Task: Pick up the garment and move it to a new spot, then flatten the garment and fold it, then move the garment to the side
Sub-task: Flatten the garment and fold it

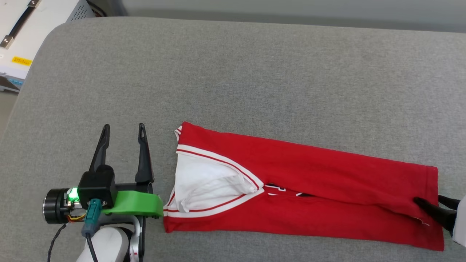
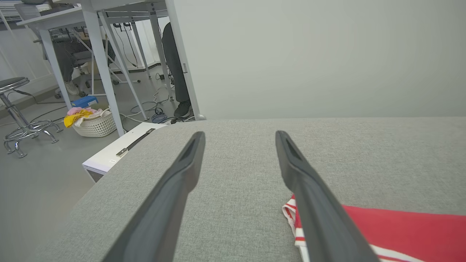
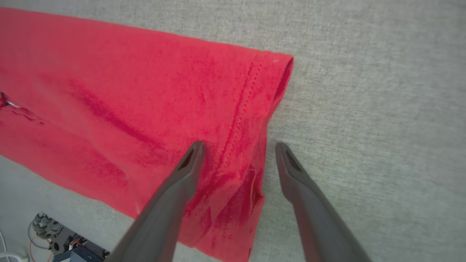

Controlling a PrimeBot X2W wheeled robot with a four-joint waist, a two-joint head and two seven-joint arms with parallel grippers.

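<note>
Here, one folded garment [image 1: 309,171], one left gripper [image 1: 123,127], one right gripper [image 3: 238,143], both apart.

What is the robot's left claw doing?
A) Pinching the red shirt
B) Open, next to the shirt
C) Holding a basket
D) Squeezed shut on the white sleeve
B: the left gripper has its two fingers spread apart over the gray surface, beside the collar end of the garment, with nothing between them.

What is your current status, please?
Left gripper open, beside collar end. Right gripper open, straddling hem. Garment folded lengthwise, lying flat. Nothing in the way.
</note>
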